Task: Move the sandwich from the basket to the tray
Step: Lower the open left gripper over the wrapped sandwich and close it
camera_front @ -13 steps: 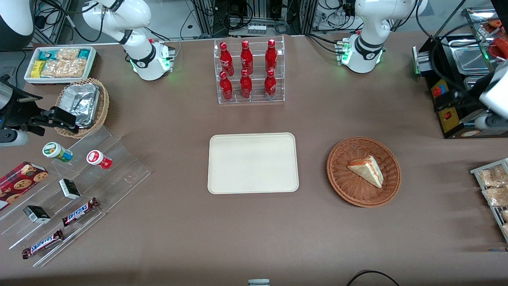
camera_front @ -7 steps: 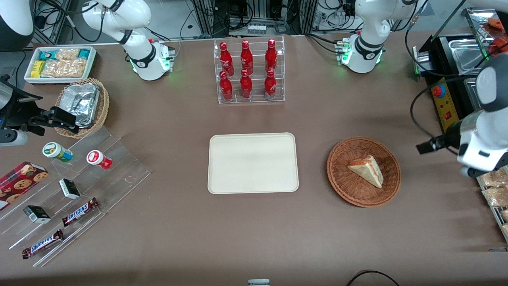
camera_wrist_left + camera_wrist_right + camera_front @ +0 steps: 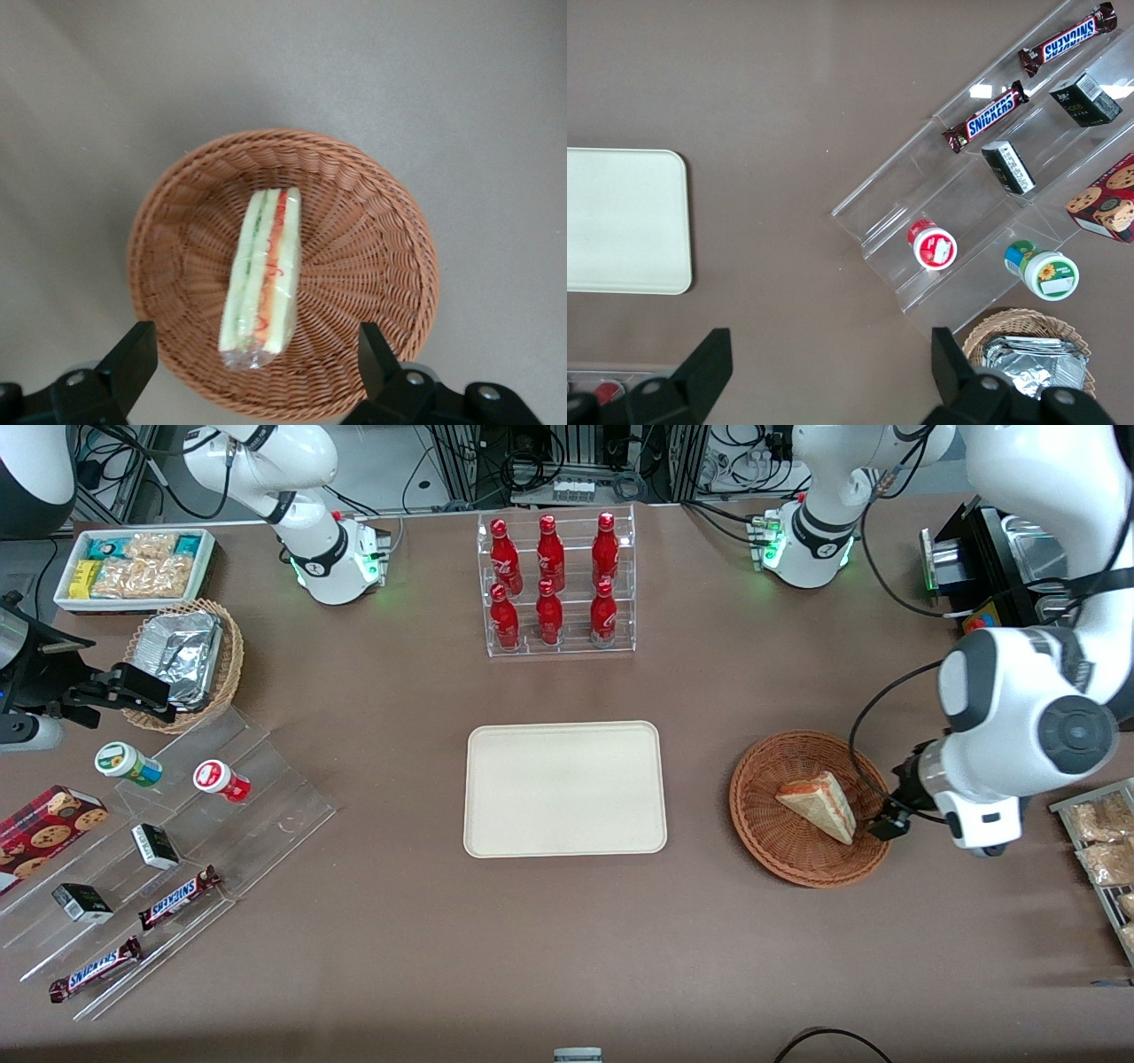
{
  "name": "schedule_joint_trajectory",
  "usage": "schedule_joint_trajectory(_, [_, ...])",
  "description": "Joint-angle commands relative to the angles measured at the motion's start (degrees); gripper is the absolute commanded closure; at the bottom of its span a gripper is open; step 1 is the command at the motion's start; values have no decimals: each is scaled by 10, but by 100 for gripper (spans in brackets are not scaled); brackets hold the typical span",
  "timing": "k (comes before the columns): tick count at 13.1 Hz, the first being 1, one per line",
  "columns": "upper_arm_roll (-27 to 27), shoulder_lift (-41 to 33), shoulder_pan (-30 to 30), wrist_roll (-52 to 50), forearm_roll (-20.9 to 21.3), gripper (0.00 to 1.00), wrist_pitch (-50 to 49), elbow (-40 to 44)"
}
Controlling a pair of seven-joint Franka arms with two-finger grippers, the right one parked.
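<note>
In basket (image 3: 372, 266): sandwich (image 3: 262, 276), untouched. Gripper (image 3: 252, 376) poised above, jaws spread wide — empty. We note sandwich's long axis crosses jaw line, so fingers would close on bread faces. Tray (image 3: 496, 815) well apart — toward parked arm's end.

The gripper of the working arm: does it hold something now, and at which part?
Nothing is held. The gripper hangs open above the basket, apart from the sandwich lying inside.
</note>
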Motion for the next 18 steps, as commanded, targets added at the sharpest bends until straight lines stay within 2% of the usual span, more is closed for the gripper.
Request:
schedule_joint_trajectory(1, [5,-17,-18,-32,-9,0,79,-68])
schedule_joint_trajectory(5, [5,-20,-33,-107,-8,0,178,-151])
schedule_joint_trajectory(10, [5,-24,-36,-109,-5,0,186,-184])
schedule_joint_trajectory(16, [5,-24,-39,-113,-8,1,243,-228])
schedule_joint_trajectory(17, [5,-22,-39,-123,-9,26,244,-224])
schedule_joint_trajectory(18, [5,-20,-39,-135,-8,67,242,-217])
